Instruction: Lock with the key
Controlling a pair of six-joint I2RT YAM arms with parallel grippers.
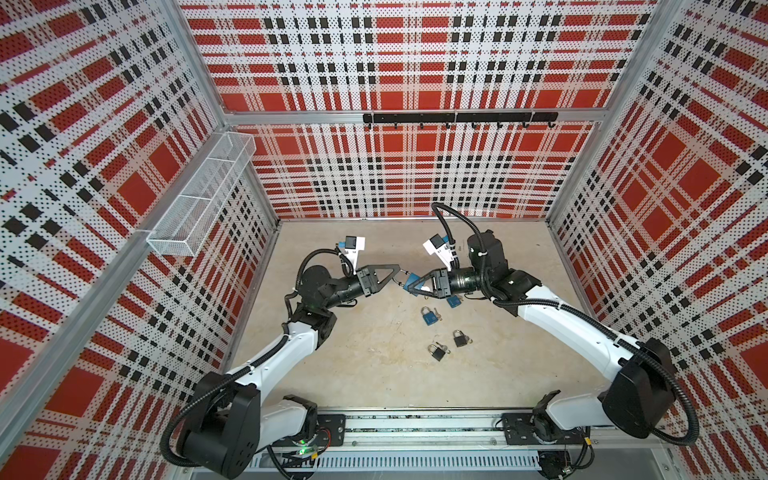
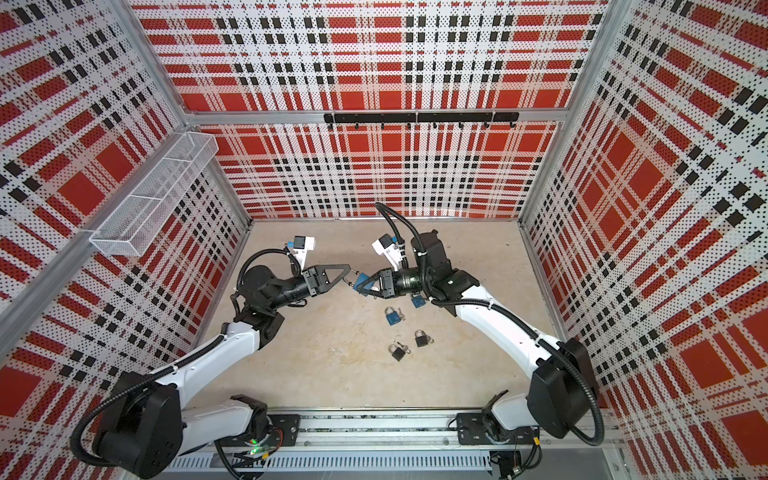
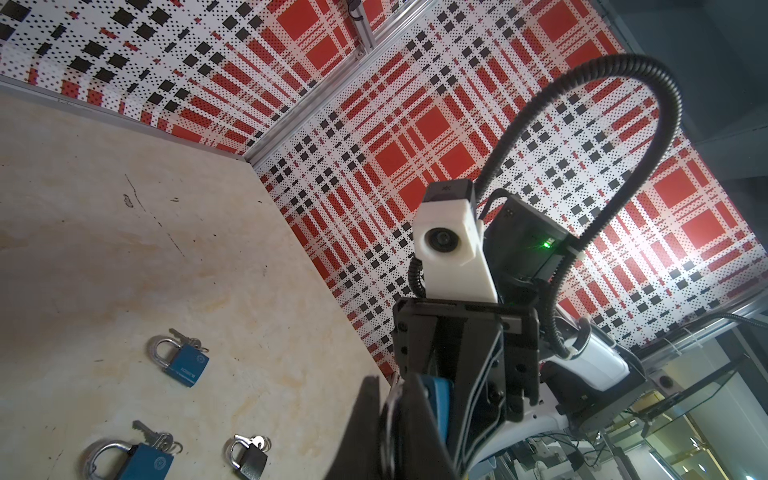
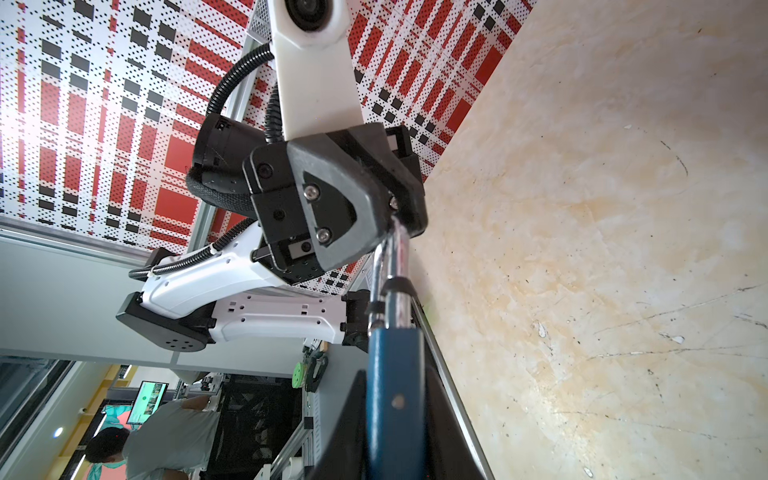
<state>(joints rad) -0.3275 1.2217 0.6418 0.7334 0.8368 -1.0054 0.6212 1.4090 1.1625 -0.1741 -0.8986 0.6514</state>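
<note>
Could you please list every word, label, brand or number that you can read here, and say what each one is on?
None can be read for certain.
On the blue padlock: a printed word along the body and a round emblem, both too blurred to read.
On the camera mount: small dark marks, too small to read.
On the monitor: screen content, blurred.

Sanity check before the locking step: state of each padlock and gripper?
left gripper: shut on held blue padlock's shackle.
right gripper: shut on held blue padlock's body.
held blue padlock: aloft between grippers; latch unclear.
exposed blue padlock: flat, shackle closed, keys beside.
blue padlock under right arm: flat, shackle closed, keys beside.
rear black padlock: flat, keys beside.
front black padlock: flat, keys beside.
</note>
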